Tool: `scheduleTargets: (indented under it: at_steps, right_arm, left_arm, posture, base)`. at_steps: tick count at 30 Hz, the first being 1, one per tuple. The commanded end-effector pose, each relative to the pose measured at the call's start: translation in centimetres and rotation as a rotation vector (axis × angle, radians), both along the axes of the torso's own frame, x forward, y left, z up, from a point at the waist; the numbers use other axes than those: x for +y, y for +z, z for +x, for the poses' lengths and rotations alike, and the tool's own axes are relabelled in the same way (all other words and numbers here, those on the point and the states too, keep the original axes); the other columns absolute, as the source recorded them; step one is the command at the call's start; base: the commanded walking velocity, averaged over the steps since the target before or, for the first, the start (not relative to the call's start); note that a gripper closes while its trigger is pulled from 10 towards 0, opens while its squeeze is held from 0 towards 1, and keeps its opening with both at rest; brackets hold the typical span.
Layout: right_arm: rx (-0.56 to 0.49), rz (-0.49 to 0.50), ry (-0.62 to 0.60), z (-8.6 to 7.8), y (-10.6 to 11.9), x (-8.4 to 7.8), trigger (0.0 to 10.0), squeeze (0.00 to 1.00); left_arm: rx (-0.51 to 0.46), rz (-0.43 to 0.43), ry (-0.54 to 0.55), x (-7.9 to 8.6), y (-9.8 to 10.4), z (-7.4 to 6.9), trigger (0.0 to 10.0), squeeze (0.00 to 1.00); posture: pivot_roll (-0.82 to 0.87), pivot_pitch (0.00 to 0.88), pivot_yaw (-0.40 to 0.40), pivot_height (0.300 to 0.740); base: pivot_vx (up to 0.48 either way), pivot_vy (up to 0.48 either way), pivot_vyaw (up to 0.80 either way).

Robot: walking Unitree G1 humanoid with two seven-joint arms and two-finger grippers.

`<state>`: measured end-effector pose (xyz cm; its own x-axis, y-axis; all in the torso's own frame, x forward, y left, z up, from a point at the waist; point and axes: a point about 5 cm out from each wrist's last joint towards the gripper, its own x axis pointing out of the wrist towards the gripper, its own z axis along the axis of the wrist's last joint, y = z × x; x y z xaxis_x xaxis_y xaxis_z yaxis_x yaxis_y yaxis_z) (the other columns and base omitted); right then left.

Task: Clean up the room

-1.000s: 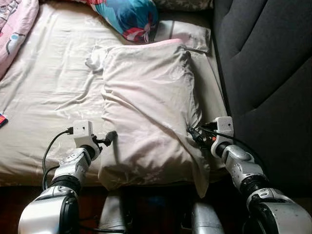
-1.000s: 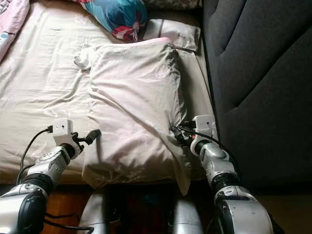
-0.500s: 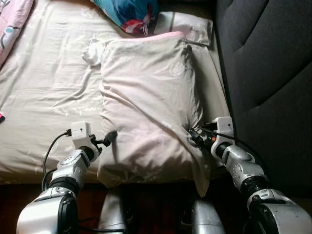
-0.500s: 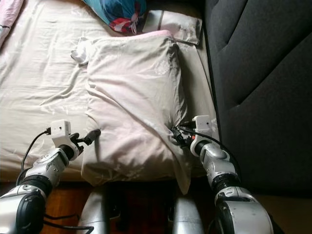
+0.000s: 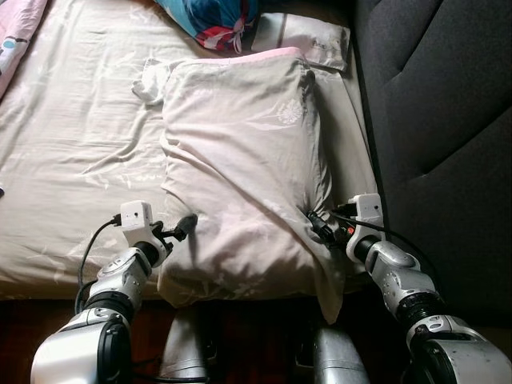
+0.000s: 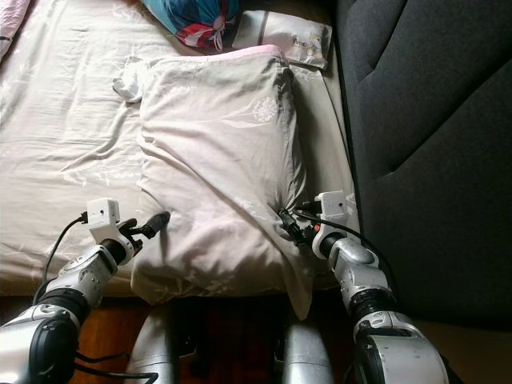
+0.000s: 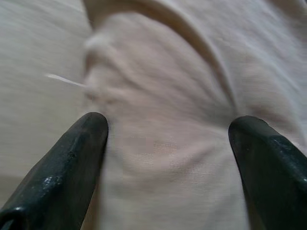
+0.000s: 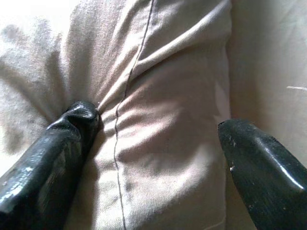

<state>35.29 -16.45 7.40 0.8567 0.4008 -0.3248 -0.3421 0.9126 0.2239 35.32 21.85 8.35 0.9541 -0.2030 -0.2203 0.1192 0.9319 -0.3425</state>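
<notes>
Bed, pillow nearer than before

The camera tips further down. The left gripper slides in against the cream pillow's near-left edge.

You have nothing legible here. The small flat packet at the head of the bed, beside the dark headboard, carries a dark mark that may be print, but it is too small and blurred for you to read. The big pillow shows only a pale leaf pattern, no lettering.
</notes>
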Motion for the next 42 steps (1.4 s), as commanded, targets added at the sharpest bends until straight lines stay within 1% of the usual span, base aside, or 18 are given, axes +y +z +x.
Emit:
scheduleTargets:
  at_steps: [1,3,6,9,10,11,12,13,17,26,30,32,42]
  right_arm:
    - [0.18,-0.008,0.081,-2.7,-4.0,1.1,10.0,0.0]
    - [0.186,-0.013,0.11,-3.0,-4.2,1.1,10.0,0.0]
    - [0.189,-0.013,0.114,-3.0,-4.2,1.0,10.0,0.0]
    - [0.19,-0.013,0.117,-3.1,-4.3,1.0,10.0,0.0]
    - [0.191,-0.013,0.123,-3.2,-4.3,1.0,10.0,0.0]
    - [0.191,-0.013,0.127,-3.2,-4.3,1.1,10.0,0.0]
    - [0.191,-0.013,0.135,-3.2,-4.4,1.2,6.0,0.0]
    - [0.191,-0.009,0.138,-3.2,-4.4,1.3,0.0,0.0]
    - [0.19,-0.002,0.158,-3.3,-4.3,1.6,0.0,0.0]
    - [0.194,-0.003,0.181,-3.6,-4.6,2.0,0.0,0.0]
    - [0.193,-0.008,0.183,-3.7,-4.7,2.1,0.0,0.0]
    - [0.186,-0.003,0.186,-3.7,-4.7,2.3,0.0,0.0]
    - [0.17,-0.007,0.183,-3.9,-4.9,2.7,0.0,0.0]
  left_arm:
    - [0.102,-0.03,-0.031,-0.6,-2.6,-1.5,10.0,0.0]
    - [0.129,-0.018,-0.065,-1.2,-3.2,-1.9,10.0,0.0]
    - [0.149,-0.006,-0.086,-1.7,-3.7,-2.1,10.0,0.0]
    - [0.153,-0.008,-0.087,-1.8,-3.8,-2.1,10.0,0.0]
    - [0.157,-0.005,-0.086,-1.9,-3.9,-2.2,8.5,0.0]
    - [0.158,-0.002,-0.085,-1.9,-3.9,-2.2,4.4,0.0]
    - [0.158,0.001,-0.086,-1.9,-3.9,-2.2,0.0,0.0]
    - [0.157,0.002,-0.088,-2.0,-3.9,-2.2,0.0,0.0]
    - [0.158,0.016,-0.094,-2.0,-4.0,-2.3,0.0,0.0]
    - [0.14,0.005,-0.126,-2.4,-3.9,-2.2,0.0,0.0]
    - [0.134,-0.006,-0.121,-2.6,-3.9,-2.2,0.0,0.0]
    - [0.137,-0.003,-0.133,-3.0,-4.1,-2.3,0.0,0.0]
    - [0.133,0.01,-0.126,-3.2,-4.3,-2.4,0.0,0.0]
  posture:
    - [-0.13,0.43,-0.037,0.638]
    - [-0.14,0.43,-0.046,0.638]
    - [-0.15,0.431,-0.05,0.638]
    - [-0.15,0.431,-0.054,0.638]
    - [-0.15,0.43,-0.056,0.638]
    - [-0.15,0.43,-0.056,0.638]
    - [-0.15,0.43,-0.057,0.638]
    - [-0.15,0.43,-0.057,0.638]
    - [-0.14,0.426,-0.057,0.638]
    - [-0.14,0.42,-0.051,0.638]
    - [-0.14,0.417,-0.051,0.638]
    - [-0.14,0.414,-0.051,0.638]
    - [-0.13,0.404,-0.048,0.638]
  base:
    - [0.0,0.0,0.0]
    - [0.0,0.0,0.0]
    - [0.0,0.0,0.0]
    - [0.0,0.0,0.0]
    - [0.0,0.0,0.0]
    - [0.0,0.0,0.0]
    - [0.0,0.0,0.0]
    - [0.0,0.0,0.0]
    - [0.0,0.0,0.0]
    - [0.0,0.0,0.0]
    - [0.0,0.0,0.0]
    - [0.0,0.0,0.0]
    - [0.0,0.0,0.0]
